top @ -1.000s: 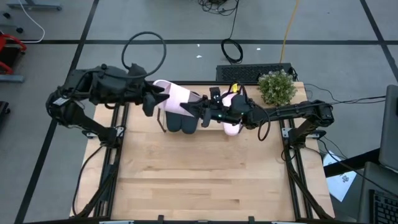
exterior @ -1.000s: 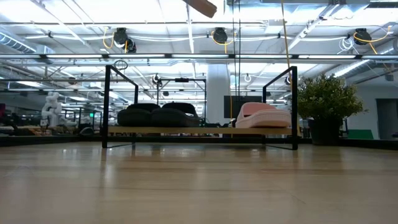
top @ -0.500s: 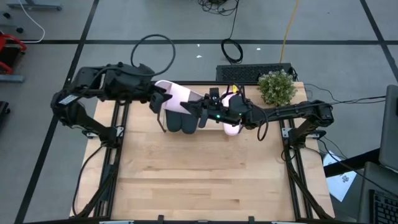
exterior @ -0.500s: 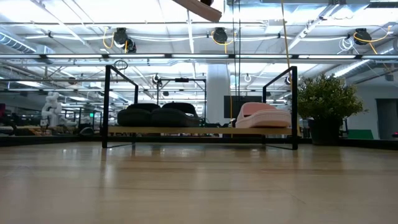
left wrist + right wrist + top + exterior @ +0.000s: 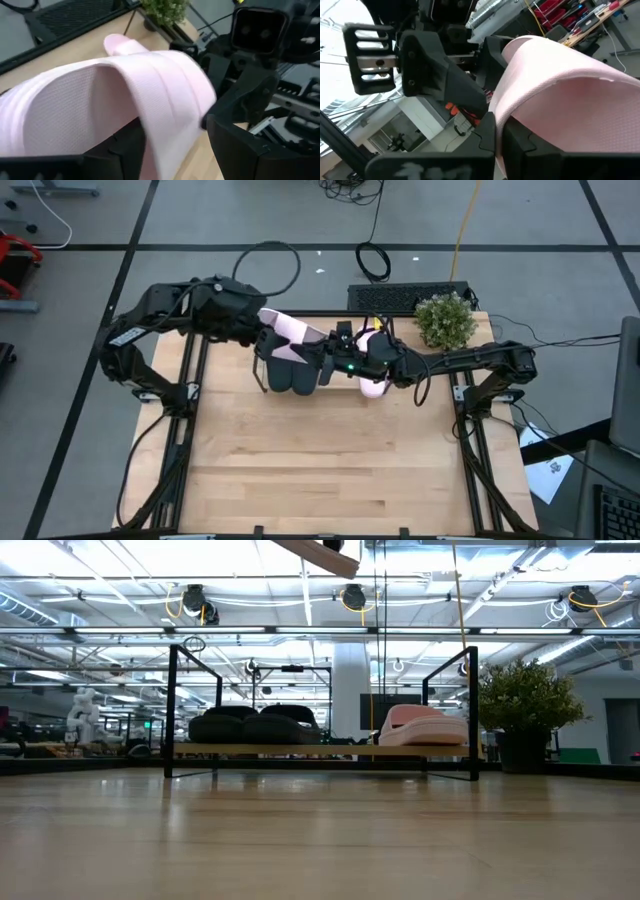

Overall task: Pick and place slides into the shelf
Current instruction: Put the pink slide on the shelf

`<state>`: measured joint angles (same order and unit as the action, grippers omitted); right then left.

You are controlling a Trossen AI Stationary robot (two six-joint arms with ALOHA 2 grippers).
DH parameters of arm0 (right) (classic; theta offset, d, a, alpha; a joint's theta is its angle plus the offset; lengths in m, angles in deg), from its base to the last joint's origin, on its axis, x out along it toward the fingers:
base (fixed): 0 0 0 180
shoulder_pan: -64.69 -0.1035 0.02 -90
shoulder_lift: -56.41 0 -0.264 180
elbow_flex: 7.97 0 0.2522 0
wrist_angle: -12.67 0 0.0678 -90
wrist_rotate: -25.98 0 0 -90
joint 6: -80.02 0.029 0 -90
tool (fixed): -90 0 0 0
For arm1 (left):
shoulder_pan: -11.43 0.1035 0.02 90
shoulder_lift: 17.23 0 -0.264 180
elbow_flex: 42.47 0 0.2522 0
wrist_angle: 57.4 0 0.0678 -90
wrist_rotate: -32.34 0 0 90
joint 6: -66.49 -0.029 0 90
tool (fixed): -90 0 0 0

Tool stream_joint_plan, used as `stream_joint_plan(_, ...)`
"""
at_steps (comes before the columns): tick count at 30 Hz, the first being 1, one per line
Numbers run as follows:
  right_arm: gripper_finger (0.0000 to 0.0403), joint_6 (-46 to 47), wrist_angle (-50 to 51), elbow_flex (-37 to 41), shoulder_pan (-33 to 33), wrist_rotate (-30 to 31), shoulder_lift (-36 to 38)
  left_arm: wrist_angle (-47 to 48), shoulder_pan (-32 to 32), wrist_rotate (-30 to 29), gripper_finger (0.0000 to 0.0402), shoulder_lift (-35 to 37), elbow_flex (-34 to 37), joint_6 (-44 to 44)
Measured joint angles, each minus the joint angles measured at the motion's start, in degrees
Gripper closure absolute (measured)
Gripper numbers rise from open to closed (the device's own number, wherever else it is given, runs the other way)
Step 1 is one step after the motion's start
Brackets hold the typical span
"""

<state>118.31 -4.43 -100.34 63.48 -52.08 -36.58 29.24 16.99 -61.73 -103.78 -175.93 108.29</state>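
Observation:
Two black slides [image 5: 250, 725] and one pink slide [image 5: 420, 725] rest sole-down on the shelf [image 5: 320, 750] at the table's far side. A second pink slide [image 5: 290, 333] hangs in the air above the shelf's left part. My right gripper [image 5: 320, 360] is shut on it, reaching in from the right. My left gripper [image 5: 267, 340] is open, one finger on each side of the slide [image 5: 150, 95]. I cannot tell whether those fingers touch it. In the low view only the slide's sole edge [image 5: 315, 550] shows. My right gripper pinches the edge of the pink slide's wide strap [image 5: 507, 112] between its two shut fingers [image 5: 487, 140]. It comes in about level from the table's right side. The slide is lifted clear above the shelf and tilted.
A potted plant [image 5: 445, 320] stands at the table's far right corner, with a black perforated box just behind the far edge. Black frame rails [image 5: 185, 440] run along both sides. The wooden table top [image 5: 320, 470] lies bare toward the near edge.
My left gripper has moved toward the table's right and a little down, closing in on the held pink slide until its open fingers stand around it. My right gripper has stayed in place, still shut on the strap.

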Motion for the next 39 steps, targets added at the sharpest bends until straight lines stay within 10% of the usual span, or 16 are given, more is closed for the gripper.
stream_joint_plan(6,0.0403,0.0,0.7,0.0,0.0,-0.3,0.1,-0.7,1.6,4.2,0.0210,-0.4,0.0,-0.3)
stream_joint_plan(14,0.0401,0.0,0.0,0.0,0.0,-0.8,0.2,-2.0,2.0,4.8,0.0387,0.7,0.0,-3.2)
stream_joint_plan(39,0.0363,0.0,-0.3,-0.2,-1.3,-15.3,0.2,-2.1,6.1,2.7,0.0401,9.1,0.1,-6.1)
